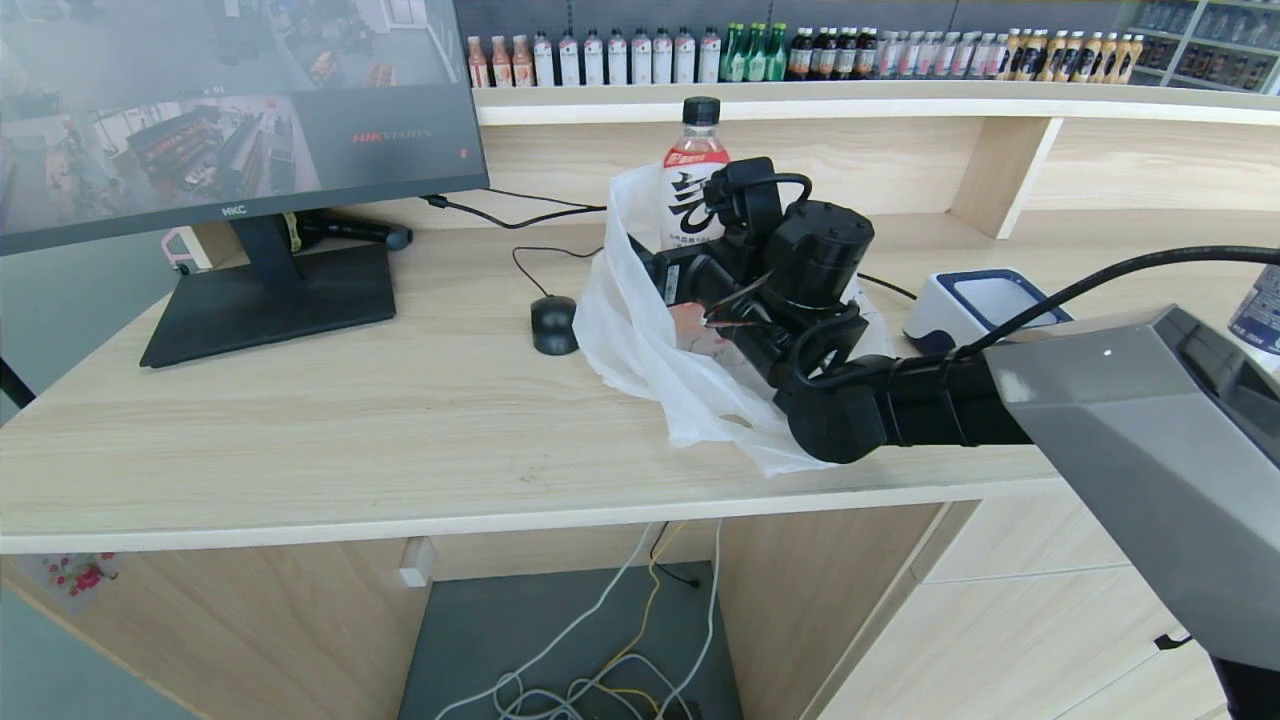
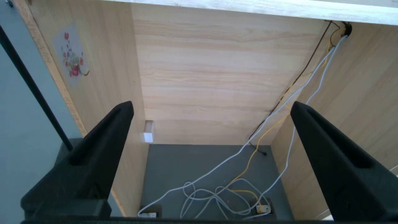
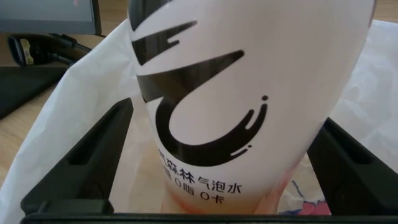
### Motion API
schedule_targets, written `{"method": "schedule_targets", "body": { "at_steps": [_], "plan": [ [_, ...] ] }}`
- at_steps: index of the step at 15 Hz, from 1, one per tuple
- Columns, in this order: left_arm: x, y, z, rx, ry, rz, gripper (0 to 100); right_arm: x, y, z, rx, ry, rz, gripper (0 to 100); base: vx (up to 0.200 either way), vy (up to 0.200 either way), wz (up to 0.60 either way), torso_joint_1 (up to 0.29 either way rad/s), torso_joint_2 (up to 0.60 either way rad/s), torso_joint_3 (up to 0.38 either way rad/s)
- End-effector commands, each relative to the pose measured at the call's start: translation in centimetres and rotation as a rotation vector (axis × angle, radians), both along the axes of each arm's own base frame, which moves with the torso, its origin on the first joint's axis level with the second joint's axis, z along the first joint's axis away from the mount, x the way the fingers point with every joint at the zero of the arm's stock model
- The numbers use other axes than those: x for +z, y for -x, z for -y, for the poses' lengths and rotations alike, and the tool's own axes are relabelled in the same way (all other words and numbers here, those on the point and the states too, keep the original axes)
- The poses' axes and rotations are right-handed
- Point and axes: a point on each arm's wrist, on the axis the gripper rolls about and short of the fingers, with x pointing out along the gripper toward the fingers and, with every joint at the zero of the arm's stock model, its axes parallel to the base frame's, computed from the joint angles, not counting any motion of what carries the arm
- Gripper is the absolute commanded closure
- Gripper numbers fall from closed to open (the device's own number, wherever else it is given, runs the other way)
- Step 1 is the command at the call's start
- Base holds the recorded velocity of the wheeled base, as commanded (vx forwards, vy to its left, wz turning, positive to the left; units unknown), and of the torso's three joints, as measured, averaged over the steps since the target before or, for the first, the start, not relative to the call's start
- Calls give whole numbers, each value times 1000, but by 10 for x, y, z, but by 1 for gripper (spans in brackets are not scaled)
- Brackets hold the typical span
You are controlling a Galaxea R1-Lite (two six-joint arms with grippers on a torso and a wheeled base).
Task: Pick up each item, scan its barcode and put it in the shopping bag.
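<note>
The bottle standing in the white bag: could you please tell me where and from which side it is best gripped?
Grip the bottle on its wide labelled body, probably coming in level from the robot's side, above the slack bag around its base. It stands upright and is round, so fingers can close on either flank. The right gripper straddles it that way, open.

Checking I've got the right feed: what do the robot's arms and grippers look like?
The right arm is matte black with round, drum-like joints; farther back sits an angular grey cover with a tiny white light. A black cable arcs along it, and thinner ones loop at the wrist. The left gripper has two black wedge-shaped fingers.
</note>
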Motion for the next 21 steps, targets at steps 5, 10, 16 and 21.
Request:
{"method": "schedule_targets", "body": {
  "at_steps": [5, 10, 16, 21],
  "plan": [
    [0, 0, 0, 2, 0, 0, 0, 8, 4, 0, 5, -10, 15, 0, 0, 0, 0, 0, 0, 0],
    [0, 0, 0, 2, 0, 0, 0, 23, 21, -2, 25, -19, 33, 0, 0, 0, 0, 0, 0, 0],
    [0, 0, 0, 2, 0, 0, 0, 37, 52, 2, 51, -27, 42, 0, 0, 0, 0, 0, 0, 0],
    [0, 0, 0, 2, 0, 0, 0, 38, 92, 9, 57, -58, 48, 0, 0, 0, 0, 0, 0, 0]
  ]
}}
